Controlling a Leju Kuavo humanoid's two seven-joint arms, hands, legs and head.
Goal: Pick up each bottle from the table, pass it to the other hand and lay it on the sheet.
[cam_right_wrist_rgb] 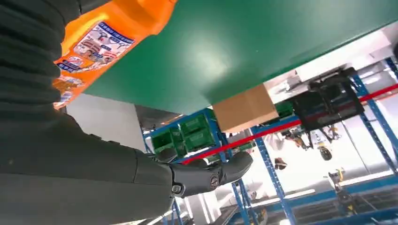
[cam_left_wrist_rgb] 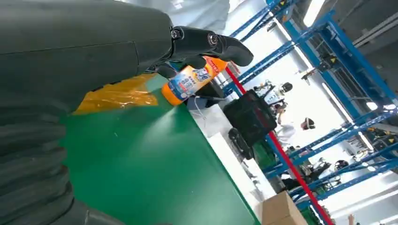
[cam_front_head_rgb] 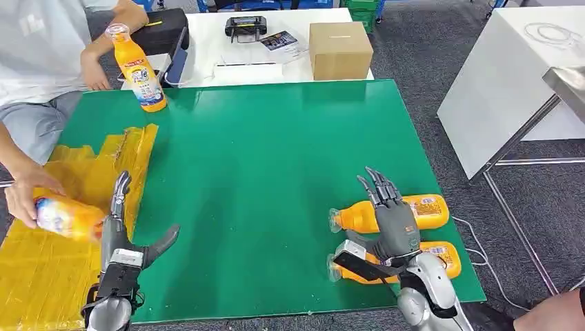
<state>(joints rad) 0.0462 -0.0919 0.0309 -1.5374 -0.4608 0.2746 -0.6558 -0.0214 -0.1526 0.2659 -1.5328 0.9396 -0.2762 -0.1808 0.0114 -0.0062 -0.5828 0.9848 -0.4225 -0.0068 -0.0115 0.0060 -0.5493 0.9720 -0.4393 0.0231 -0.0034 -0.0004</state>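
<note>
I count four orange bottles with printed labels. Two lie on their sides at the near right of the green table, caps pointing left — the farther one (cam_front_head_rgb: 392, 214) just beyond the nearer one (cam_front_head_rgb: 441, 258). One (cam_front_head_rgb: 140, 71) stands upright at the far left corner. The fourth (cam_front_head_rgb: 67, 216) is held in a person's hand over the crinkled yellow sheet (cam_front_head_rgb: 41, 276) at near left.

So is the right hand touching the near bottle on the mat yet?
Cannot tell. In the head view the right hand overlaps both lying bottles, and the near bottle sits under its wrist; no view shows contact or a gap plainly.
</note>
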